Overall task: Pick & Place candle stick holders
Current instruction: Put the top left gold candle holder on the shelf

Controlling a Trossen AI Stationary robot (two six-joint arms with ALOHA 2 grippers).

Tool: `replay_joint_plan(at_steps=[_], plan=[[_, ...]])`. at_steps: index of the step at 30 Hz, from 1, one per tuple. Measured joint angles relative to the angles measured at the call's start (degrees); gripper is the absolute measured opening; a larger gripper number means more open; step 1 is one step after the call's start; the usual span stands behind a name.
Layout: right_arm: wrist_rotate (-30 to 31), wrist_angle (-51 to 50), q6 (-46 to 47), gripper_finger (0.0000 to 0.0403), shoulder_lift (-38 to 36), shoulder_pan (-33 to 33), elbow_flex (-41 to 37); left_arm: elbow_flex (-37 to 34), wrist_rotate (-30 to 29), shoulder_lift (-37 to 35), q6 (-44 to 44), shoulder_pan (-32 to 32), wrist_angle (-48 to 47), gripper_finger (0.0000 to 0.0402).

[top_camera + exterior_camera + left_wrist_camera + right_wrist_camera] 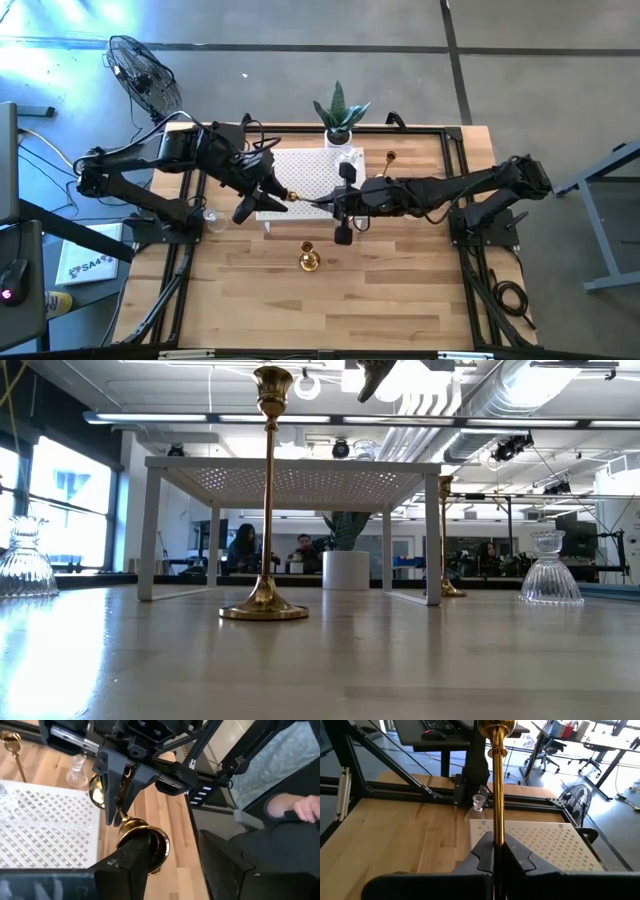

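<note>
My right gripper (pixel 312 202) is shut on a gold candle stick holder (pixel 290 197), held above the near edge of the white perforated shelf (pixel 310 175). My left gripper (pixel 170 840) is open at the holder's cup end. I cannot tell whether its finger touches the cup. A second gold holder (pixel 309 260) stands on its base on the table in front of the shelf, and a third (pixel 390 157) stands at the far right. A clear glass holder (pixel 210 215) stands left of the shelf, and another (pixel 548 570) stands on the right. My right gripper pinches the gold holder's slim stem (pixel 497 827) between its two fingers, which point along it. The fingers come roughly level from the table's right. The holder is lifted clear of shelf and table, its base near my wrist and its cup end toward my left gripper.
A green plant in a white pot (pixel 340 120) stands behind the shelf. The shelf stands on thin legs (pixel 432 540) with open space beneath. A person's hand (pixel 305 810) shows beyond the table's near edge. Bare wood lies toward the near edge (pixel 330 320).
</note>
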Motion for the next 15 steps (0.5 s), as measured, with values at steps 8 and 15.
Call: replay_joint_plan(at_steps=[8,15], plan=[[4.8,-1.3,-0.8,0.0002,0.0,4.1,0.0,0.0,-7.6,-2.5,-0.2,-0.1,0.1,0.0163],[6.4,-2.7,-0.3,0.0002,0.0,8.7,-0.1,0.0,-14.2,-6.2,-0.2,0.0,-3.3,0.0163]])
